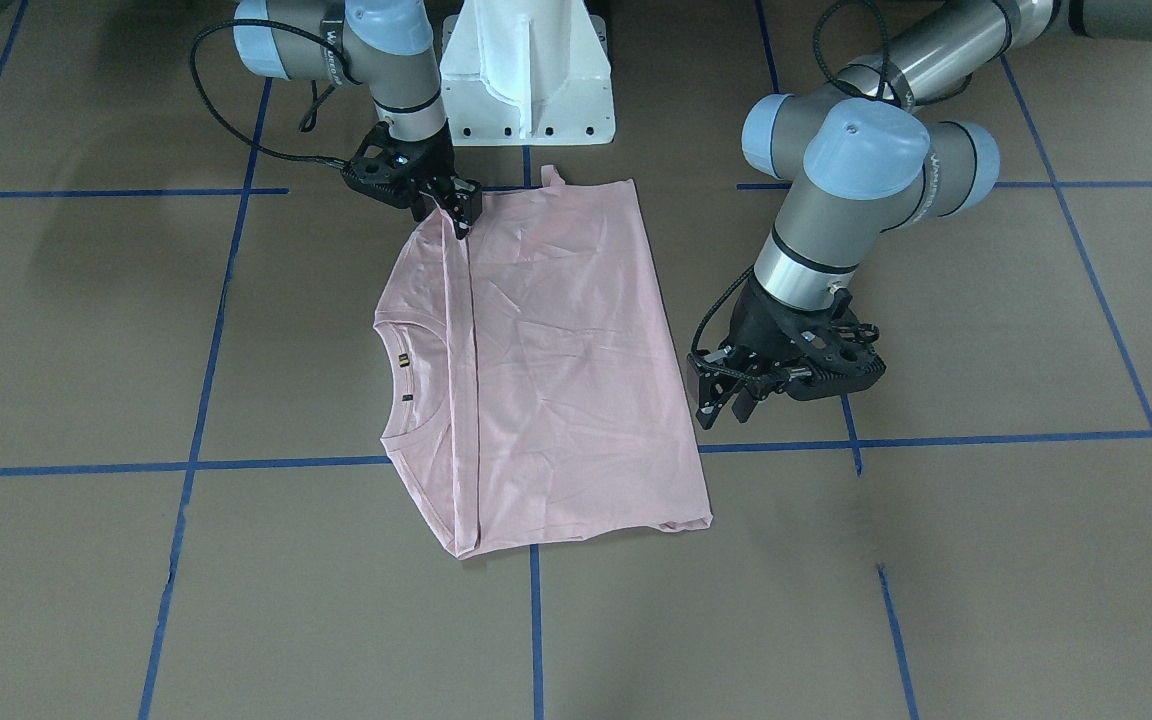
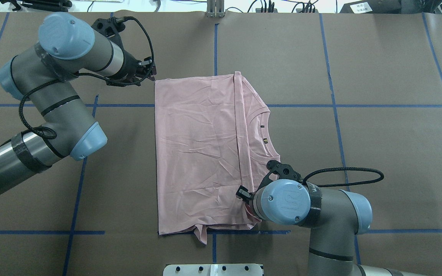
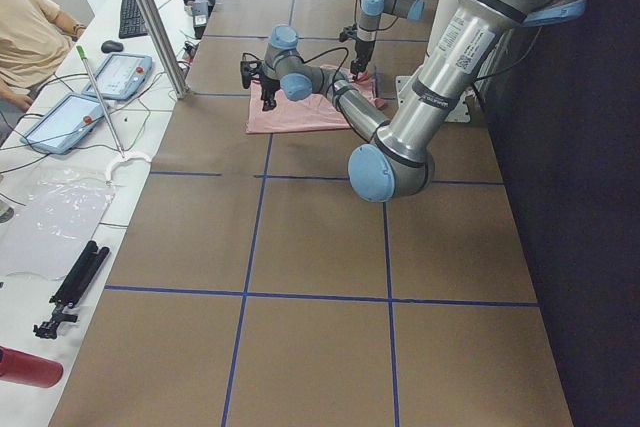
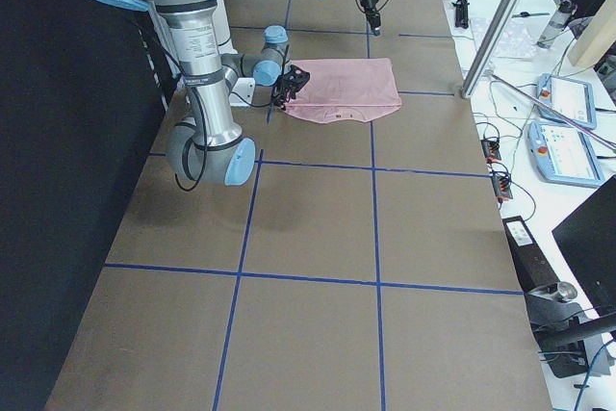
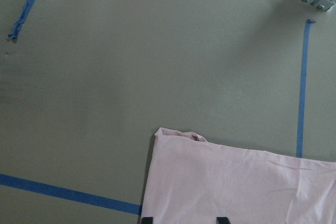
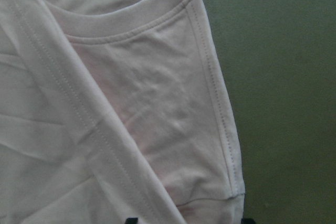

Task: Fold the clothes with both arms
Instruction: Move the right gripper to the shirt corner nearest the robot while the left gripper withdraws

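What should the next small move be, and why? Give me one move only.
Probably close the right gripper on the fold of the T-shirt. Its jaws stand open over the folded-over hem near the collar, so nothing is held. The fold lies flat, and the left gripper hangs open beside the opposite edge, off the cloth.
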